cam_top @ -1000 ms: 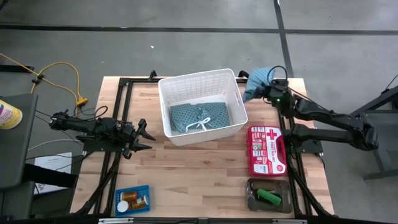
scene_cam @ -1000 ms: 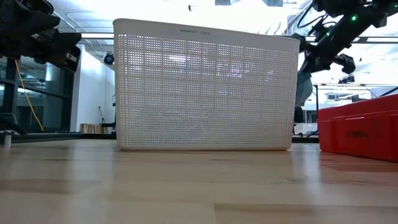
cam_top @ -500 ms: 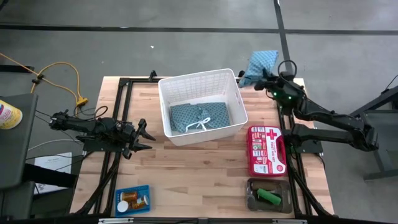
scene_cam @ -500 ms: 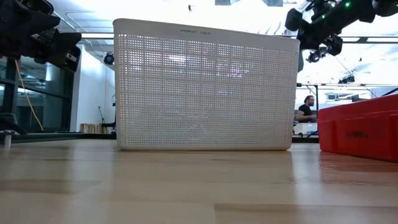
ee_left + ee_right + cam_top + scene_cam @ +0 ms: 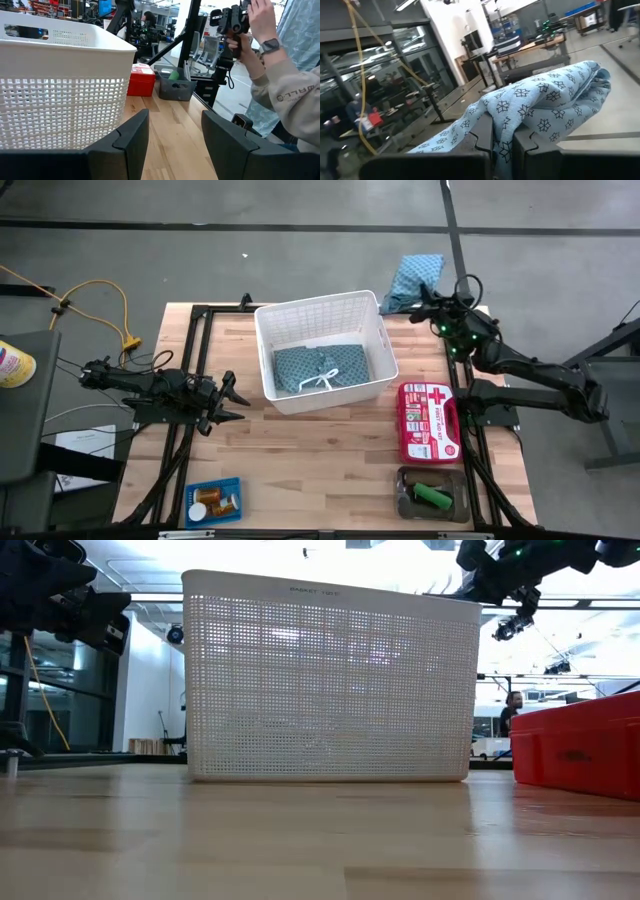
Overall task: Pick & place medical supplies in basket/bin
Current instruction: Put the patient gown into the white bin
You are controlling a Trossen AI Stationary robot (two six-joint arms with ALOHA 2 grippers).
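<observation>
Right gripper [image 5: 502, 137] pinches the teal cloth [image 5: 540, 107] — plain only from its wrist; left gripper [image 5: 175, 132] half-open.

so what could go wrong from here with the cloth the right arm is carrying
The right end effector pinches only a fold of the teal cloth, and most of it hangs beyond the table's far edge, so a slip would likely drop it off the table. It is also outside the white basket, so the trailing cloth may drape over the rim on release. A first cloth already fills much of the floor.
</observation>
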